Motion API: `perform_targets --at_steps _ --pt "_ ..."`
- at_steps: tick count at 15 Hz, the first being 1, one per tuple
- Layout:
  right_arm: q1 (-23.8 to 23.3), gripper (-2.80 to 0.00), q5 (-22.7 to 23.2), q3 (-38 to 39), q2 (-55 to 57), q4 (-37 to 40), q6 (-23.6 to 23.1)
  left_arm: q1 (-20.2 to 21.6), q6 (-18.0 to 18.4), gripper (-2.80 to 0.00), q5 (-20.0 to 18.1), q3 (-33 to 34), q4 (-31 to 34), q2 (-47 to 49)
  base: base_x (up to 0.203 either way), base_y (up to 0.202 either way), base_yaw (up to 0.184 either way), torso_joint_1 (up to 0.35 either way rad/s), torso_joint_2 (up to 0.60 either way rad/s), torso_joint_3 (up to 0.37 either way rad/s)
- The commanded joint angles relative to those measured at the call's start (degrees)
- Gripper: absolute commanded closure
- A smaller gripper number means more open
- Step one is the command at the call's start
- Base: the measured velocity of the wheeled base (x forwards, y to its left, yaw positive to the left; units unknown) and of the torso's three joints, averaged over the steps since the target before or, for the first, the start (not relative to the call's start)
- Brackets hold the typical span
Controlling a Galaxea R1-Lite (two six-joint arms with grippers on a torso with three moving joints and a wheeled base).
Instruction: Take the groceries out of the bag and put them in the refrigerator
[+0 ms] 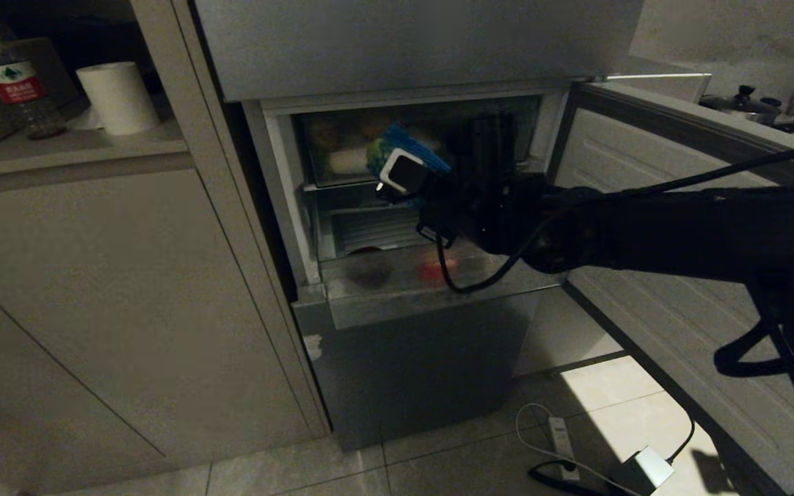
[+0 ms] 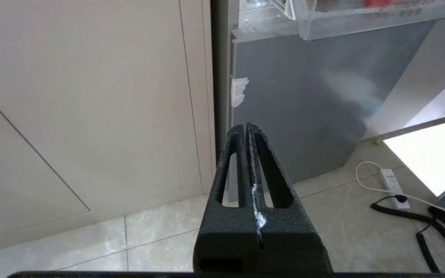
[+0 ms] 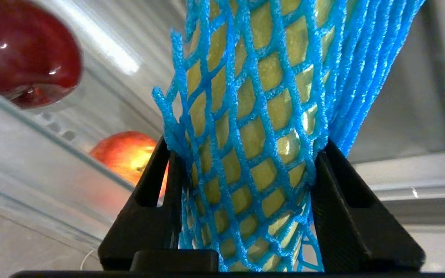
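The refrigerator (image 1: 411,48) stands with its middle compartment open and the door (image 1: 679,289) swung out to the right. My right gripper (image 1: 397,162) reaches into that opening, shut on a yellow-green fruit in a blue foam net (image 1: 407,146). In the right wrist view both fingers (image 3: 160,185) press the netted fruit (image 3: 261,96) from either side. A dark red apple (image 3: 25,50) and an orange-red apple (image 3: 126,154) lie in the clear drawer beyond. My left gripper (image 2: 245,125) hangs shut and empty, low before the fridge's bottom door. The bag is out of view.
A pulled-out clear drawer (image 1: 397,303) juts from the fridge below my right arm. A water bottle with red label (image 1: 14,76) and a paper roll (image 1: 118,96) stand on the counter to the left. A power strip and cables (image 1: 562,441) lie on the tiled floor.
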Motion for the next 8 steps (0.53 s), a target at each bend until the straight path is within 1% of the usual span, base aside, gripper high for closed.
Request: perform_targets --at_steps 1,2,3,4,8 --pt "-0.42 0.00 -0.09 -0.25 2.30 -2.10 -0.54 0.02 -0.07 0.00 0.00 0.00 -0.03 0.09 0.000 0.000 0.000 0.000 0.00 0.000" --pt "-0.91 0.00 0.18 -0.20 3.26 -5.17 -1.30 0.02 -0.07 0.00 0.00 0.00 -0.03 0.09 0.000 0.000 0.000 0.000 0.00 0.000" --pt "-1.52 -0.45 1.18 -0.17 4.06 -8.14 -2.56 0.02 -0.07 0.00 0.00 0.00 -0.03 0.09 0.000 0.000 0.000 0.000 0.00 0.000" --pt "-1.96 -2.80 1.86 -0.16 4.62 -9.71 -3.39 0.02 -0.07 0.00 0.00 0.00 -0.03 0.09 0.000 0.000 0.000 0.000 0.00 0.000" --pt "-2.26 -2.80 1.95 -0.16 4.72 -9.88 -3.42 0.02 -0.07 0.00 0.00 0.00 -0.03 0.09 0.000 0.000 0.000 0.000 0.00 0.000"
